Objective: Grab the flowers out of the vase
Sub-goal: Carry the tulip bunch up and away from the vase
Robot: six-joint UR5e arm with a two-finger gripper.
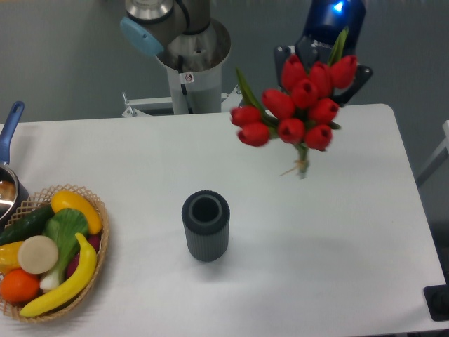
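The end effector sits at the upper right of the camera view, above the far edge of the surface. Its dark fingers show on either side of the flowers, closed around the upper part of the bunch. A blue light glows on the wrist housing above it.

The flowers hang in the air, clear of the surface and of the vase. The red buds cluster directly in front of the end effector, with two buds spread out to the left. One green leaf rises at the upper right of the bunch and another angles up to the left. The tied stems point down, and their lower end hangs free above the surface.

The vase stands upright near the middle of the surface, well apart from the flowers, below and to the left of them. Its round mouth faces up and its ribbed wall is dark grey.

The arm base stands behind the far edge of the surface. A wicker basket of fruit and vegetables rests at the left edge. Above it, a pot with a blue handle is partly cut off by the frame.
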